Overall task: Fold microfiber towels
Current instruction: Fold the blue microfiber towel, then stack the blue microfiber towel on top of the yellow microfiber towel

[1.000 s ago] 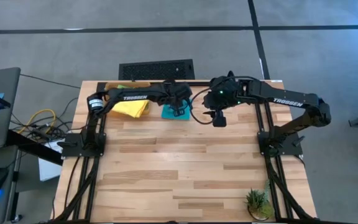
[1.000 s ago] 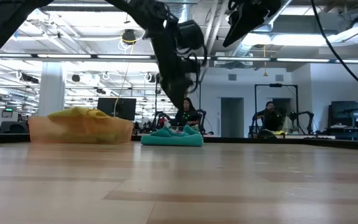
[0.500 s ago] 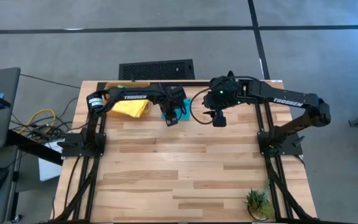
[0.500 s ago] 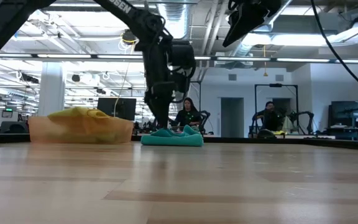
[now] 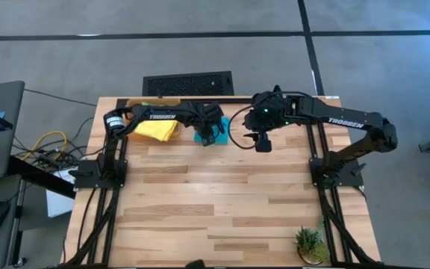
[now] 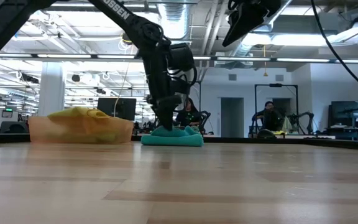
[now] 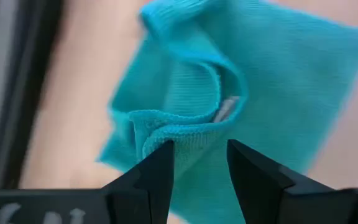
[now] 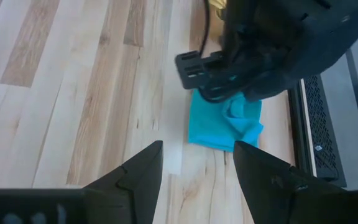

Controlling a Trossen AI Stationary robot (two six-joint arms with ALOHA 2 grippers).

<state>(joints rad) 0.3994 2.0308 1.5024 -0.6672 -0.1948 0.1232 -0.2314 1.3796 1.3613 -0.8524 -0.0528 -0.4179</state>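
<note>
The teal towel (image 5: 202,136) lies crumpled on the wooden table (image 5: 222,202) near its far edge, bunched into soft ridges rather than spread flat; from table height it reads as a low rumpled mound (image 6: 172,137). The left gripper (image 7: 199,163) has its tips right down at the towel, its two fingers (image 7: 156,171) parted a little with a raised fold of the teal cloth sitting between them, though they have not closed on it. From above, that left gripper (image 5: 211,131) covers part of the towel. Just beside the teal towel, on the left arm's side, sits an orange tray (image 6: 79,130) with a yellow towel (image 5: 157,128) heaped in it, the yellow cloth rising above the tray's rim. On the other side of the teal towel, the right gripper (image 5: 263,142) hangs well above the table, near the towel but clear of it; its fingers (image 8: 137,168) stand wide apart and hold nothing. In the room beyond the teal towel, a person (image 6: 187,114) sits at a desk.
</note>
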